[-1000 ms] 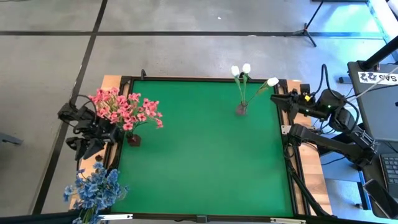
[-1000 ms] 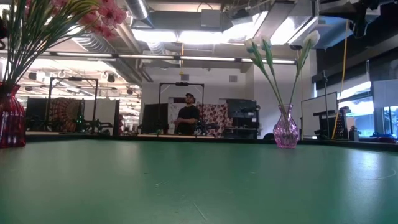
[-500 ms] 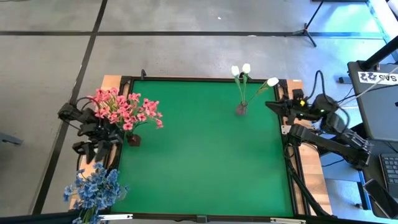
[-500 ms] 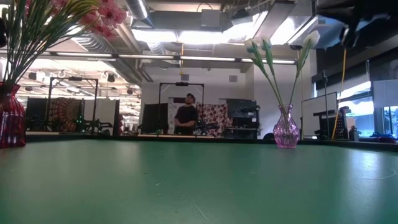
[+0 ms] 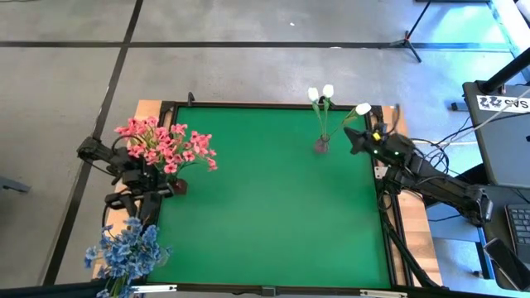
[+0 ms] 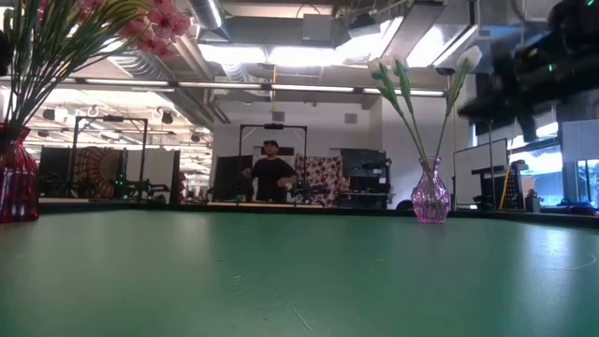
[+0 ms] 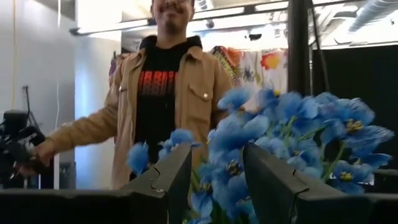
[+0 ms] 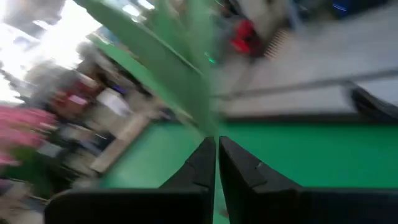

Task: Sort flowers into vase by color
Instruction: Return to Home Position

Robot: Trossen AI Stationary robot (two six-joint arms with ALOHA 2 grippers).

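Weight seems slight: thin stems stiff enough to pinch, blossoms soft and easily crushed, so I judge the bare stem below the blooms the place to hold. Pink flowers (image 5: 166, 149) stand in a red vase (image 5: 178, 187) at the counter's (image 5: 265, 215) left edge, white buds (image 5: 327, 93) in a purple vase (image 6: 430, 198) near the right hand (image 8: 216, 144), which is closed on nothing; blue flowers (image 5: 124, 252) sit at the corner before the left hand (image 7: 216, 157), open and empty.

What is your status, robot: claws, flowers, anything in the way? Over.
Left claw open, facing blue flowers. Right claw shut, near white flowers. Pink flowers in own vase. Person stands beyond table.
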